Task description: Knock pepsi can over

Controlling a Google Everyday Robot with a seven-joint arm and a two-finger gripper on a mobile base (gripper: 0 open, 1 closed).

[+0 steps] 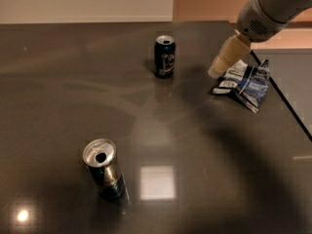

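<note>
The pepsi can (165,56), dark navy with a round logo and a silver top rim, stands upright at the far middle of the dark table (195,155). My gripper (215,71) comes in from the upper right on a white arm. Its cream-coloured tip hangs above the table to the right of the can, about a can's height away from it and not touching it. It holds nothing that I can see.
A shiny silver can with a blue lower band (104,168) stands upright at the near left. A blue-and-white foil snack bag (246,82) lies just right of the gripper, near the table's right edge (287,106).
</note>
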